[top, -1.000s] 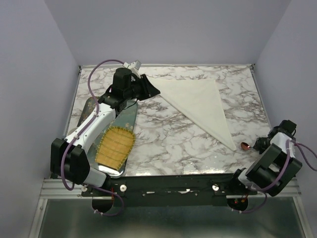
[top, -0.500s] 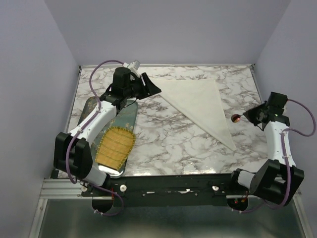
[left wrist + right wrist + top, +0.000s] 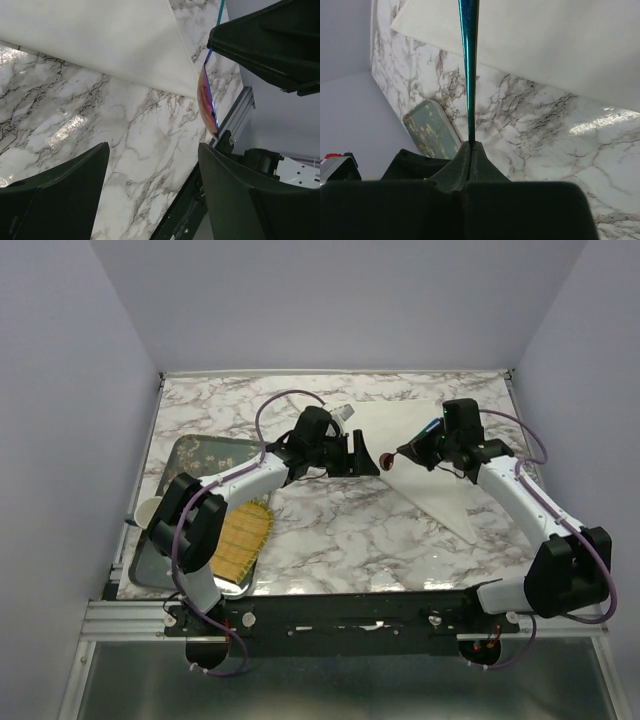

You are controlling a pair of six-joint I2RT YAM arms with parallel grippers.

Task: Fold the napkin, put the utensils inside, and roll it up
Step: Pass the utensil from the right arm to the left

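The napkin (image 3: 436, 486) lies folded into a cream triangle on the marble table, its point toward the front right; it also fills the top of the left wrist view (image 3: 100, 35) and the right wrist view (image 3: 545, 40). My right gripper (image 3: 420, 449) is shut on the thin teal handle of the spoon (image 3: 469, 60) and holds it in the air over the napkin's left edge. The reddish bowl of the spoon (image 3: 386, 462) points left, right in front of my left gripper (image 3: 362, 458). The left gripper (image 3: 152, 170) stands open and empty, with the spoon (image 3: 207, 97) just beyond its fingers.
A green tray (image 3: 188, 452) sits at the left of the table and shows in the right wrist view too (image 3: 431, 131). A yellow fringed mat (image 3: 240, 535) lies on the tray's near end. Both arms meet over the middle of the table.
My right arm swung the spoon from the table's right edge up to the centre over the napkin. My left arm came from the back left to the centre and opened its jaws.
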